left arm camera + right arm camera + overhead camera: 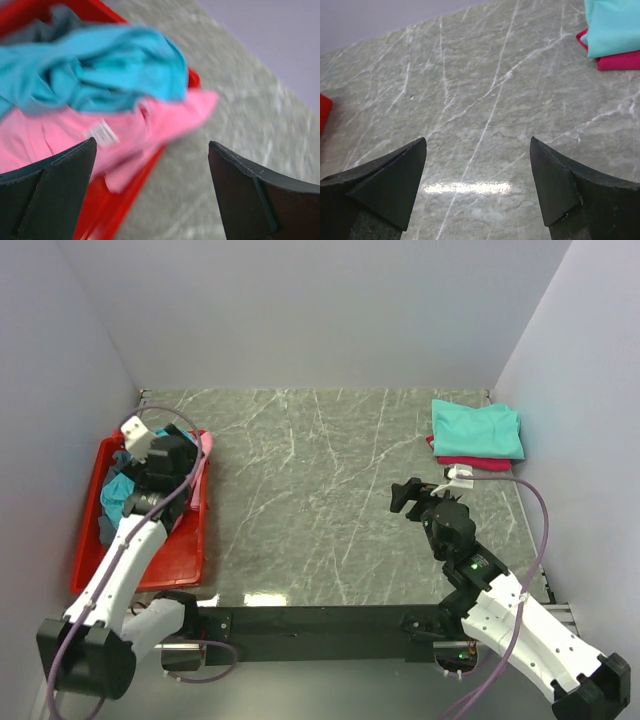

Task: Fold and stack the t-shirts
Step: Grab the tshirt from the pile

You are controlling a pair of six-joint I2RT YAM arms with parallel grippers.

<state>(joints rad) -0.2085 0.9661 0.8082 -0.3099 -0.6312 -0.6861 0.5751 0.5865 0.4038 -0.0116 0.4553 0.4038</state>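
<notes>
Two shirts already lie folded at the far right corner of the marble table (300, 470). The mint-green shirt (478, 430) sits on top of the crimson shirt (480, 464), whose edge peeks out along the near side. Over on the left, the red tray (185, 555) holds a rumpled heap. The turquoise shirt (100, 65) is bunched on top, the slate-grey shirt (55, 22) shows behind it, and the pink shirt (165, 120) spills over the tray's rim toward the table. The left gripper (152, 145) hangs above that heap with its fingers spread and nothing between them. The right gripper (477, 142) hovers over bare marble, well apart from the folded pair, its fingers likewise spread and empty.
</notes>
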